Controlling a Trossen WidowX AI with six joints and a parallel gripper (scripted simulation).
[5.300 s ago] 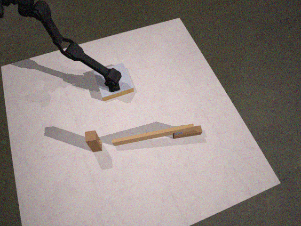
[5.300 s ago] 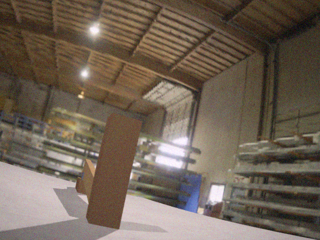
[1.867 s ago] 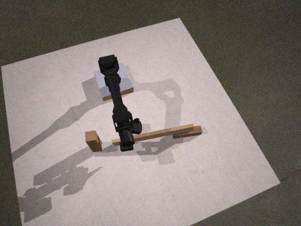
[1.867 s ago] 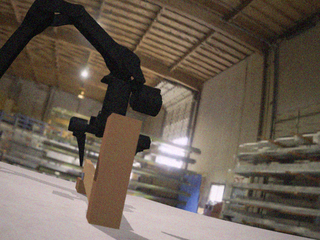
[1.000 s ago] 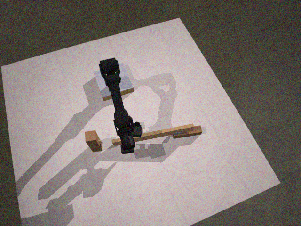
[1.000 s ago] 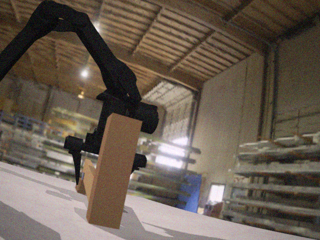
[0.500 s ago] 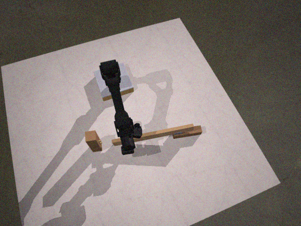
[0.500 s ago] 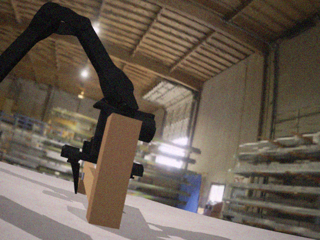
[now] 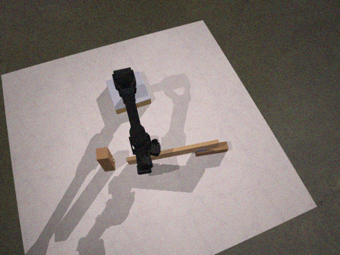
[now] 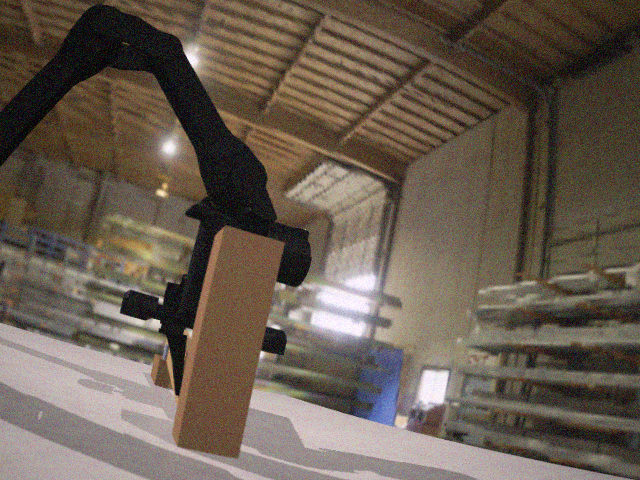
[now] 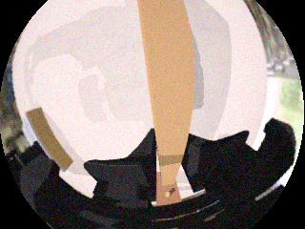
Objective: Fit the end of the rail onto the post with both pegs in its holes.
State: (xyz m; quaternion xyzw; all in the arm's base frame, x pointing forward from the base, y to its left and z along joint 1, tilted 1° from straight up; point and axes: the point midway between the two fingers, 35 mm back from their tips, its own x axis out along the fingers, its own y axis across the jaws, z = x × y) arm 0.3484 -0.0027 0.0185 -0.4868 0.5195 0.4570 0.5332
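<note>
The long wooden rail (image 9: 175,150) (image 11: 169,72) lies with its far end at the bracket on the low footboard block (image 9: 217,149) (image 10: 160,370) and its near end low at the table. A gap separates the near end from the short wooden post (image 9: 102,158) (image 10: 232,335). A peg (image 9: 112,160) (image 11: 170,193) shows on the post's rail-facing side. My gripper (image 11: 160,130) is shut on the rail a little in from its near end, one finger on each side. The holes in the rail's end are hidden. In the exterior view the post hides one finger and most of the rail.
The arm's base stands on a pale blue slab with a wooden front edge (image 9: 133,106) (image 11: 50,139), behind the rail. The arm reaches from there over the rail. The post stands close beside the hand. The white table (image 9: 233,192) carries broad shadows.
</note>
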